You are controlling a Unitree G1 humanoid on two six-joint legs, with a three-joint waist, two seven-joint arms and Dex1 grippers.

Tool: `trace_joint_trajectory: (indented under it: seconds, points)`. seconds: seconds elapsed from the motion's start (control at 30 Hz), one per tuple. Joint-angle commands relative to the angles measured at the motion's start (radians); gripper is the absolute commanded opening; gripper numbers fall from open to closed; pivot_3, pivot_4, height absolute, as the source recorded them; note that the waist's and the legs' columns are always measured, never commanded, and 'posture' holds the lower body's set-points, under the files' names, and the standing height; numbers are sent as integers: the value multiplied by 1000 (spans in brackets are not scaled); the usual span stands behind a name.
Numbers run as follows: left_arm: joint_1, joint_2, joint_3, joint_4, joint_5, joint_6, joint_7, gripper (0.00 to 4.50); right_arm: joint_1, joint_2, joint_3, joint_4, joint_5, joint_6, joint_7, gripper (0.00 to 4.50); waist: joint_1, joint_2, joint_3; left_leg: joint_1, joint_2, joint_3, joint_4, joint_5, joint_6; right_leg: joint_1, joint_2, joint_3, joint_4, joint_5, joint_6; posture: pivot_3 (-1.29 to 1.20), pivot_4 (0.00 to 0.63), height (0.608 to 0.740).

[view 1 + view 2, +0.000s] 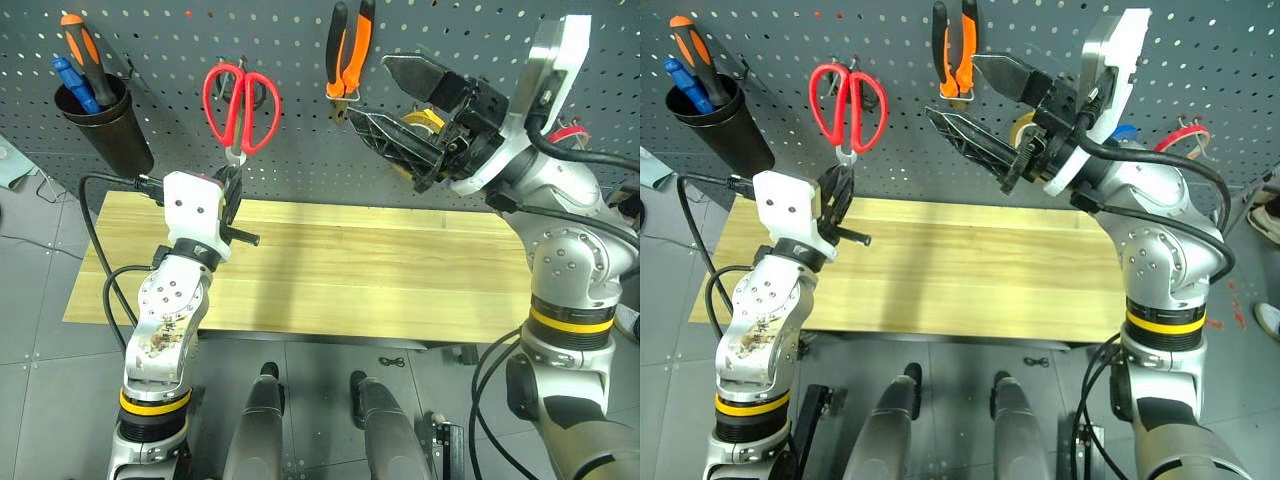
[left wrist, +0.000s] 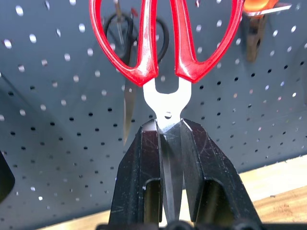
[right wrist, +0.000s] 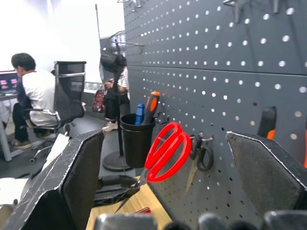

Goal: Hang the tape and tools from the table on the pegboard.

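The pegboard (image 1: 300, 110) already carries the pliers (image 1: 349, 55), orange-and-black handles up, hung high near the middle. The red-handled scissors (image 1: 240, 105) are at the board, handles up and blades down, beside a small pair of black-handled scissors (image 2: 125, 43) that hangs from a hook. Whether the red handles are already over a hook cannot be told. The left claw (image 1: 232, 190) is clamped on the steel blades just below the pivot, so this item reads as being placed, not yet let go. The tabletop (image 1: 330, 270) shows bare planks in front of the robot, except for a red item behind the left claw. A yellow roll (image 1: 425, 120) and a red ring (image 1: 570, 132) show behind the right arm, and a sliver of blue (image 1: 1124, 131) beside its wrist may be the tape, though that is uncertain. The slim red-handled screwdriver is not identified; a black cup (image 1: 105, 120) at the board's left holds an orange and a blue screwdriver. By this reading the job is well advanced, with release of the scissors the immediate remaining act.

Left arm: forearm raised from the near tabletop edge, claw pointing forward and slightly up at the board. Right arm: lifted high, elbow bent, right claw (image 1: 395, 95) spread wide and empty, aimed across toward the left, just beside the pliers.
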Motion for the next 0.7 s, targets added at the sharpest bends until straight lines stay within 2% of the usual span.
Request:
trace_joint_trajectory:
  seconds: [0.03, 0.1, 0.17, 0.2, 0.4, 0.57, 0.7]
  points:
    - [6, 2, -1, -20, 22, -5, 7, 121, -14, -7, -12, -32, -9, -31, -5, 4500, 1, 0, 0, 0, 0, 0, 0, 0, 0, 0, 0, 0, 0, 0, 0, 124, 303, 740]
    - [11, 4, -1, -18, 24, -7, 3, 121, -12, -10, -11, -36, -10, -27, -4, 4500, 1, 0, 0, 0, 0, 0, 0, 0, 0, 0, 0, 0, 0, 0, 0, 124, 303, 740]
    - [20, 5, -1, -21, 22, -8, -4, 1211, -10, -11, -10, -38, -11, -25, -2, 4500, 1, 0, 0, 0, 0, 0, 0, 0, 0, 0, 0, 0, 0, 0, 0, 124, 303, 740]
    - [24, 5, -2, -22, 21, -9, -7, 1525, -10, -11, -10, -37, -11, -25, 0, 4500, 1, 0, 0, 0, 0, 0, 0, 0, 0, 0, 0, 0, 0, 0, 0, 122, 298, 740]
    - [127, 9, 36, -18, 20, -26, -10, 4452, 51, -31, 22, -63, -22, -19, 45, 4500, 0, 0, -3, 0, 0, 0, 0, 0, 0, 0, 0, 0, 0, 0, 0, 131, 297, 740]
    - [186, 39, 100, 94, 7, -8, -27, 4452, 133, -96, 124, -101, -72, 33, 83, 4500, 0, 0, -4, 0, 1, 0, 0, 1, 1, 0, 0, -1, 0, 0, -1, 126, 311, 740]
    - [135, 102, 163, 272, -11, -1, -52, 4452, 168, -114, 186, -128, -89, 66, 96, 4500, -1, 0, -5, 0, 2, 0, 0, 1, 2, 0, 0, -3, 0, 0, 0, 116, 339, 740]
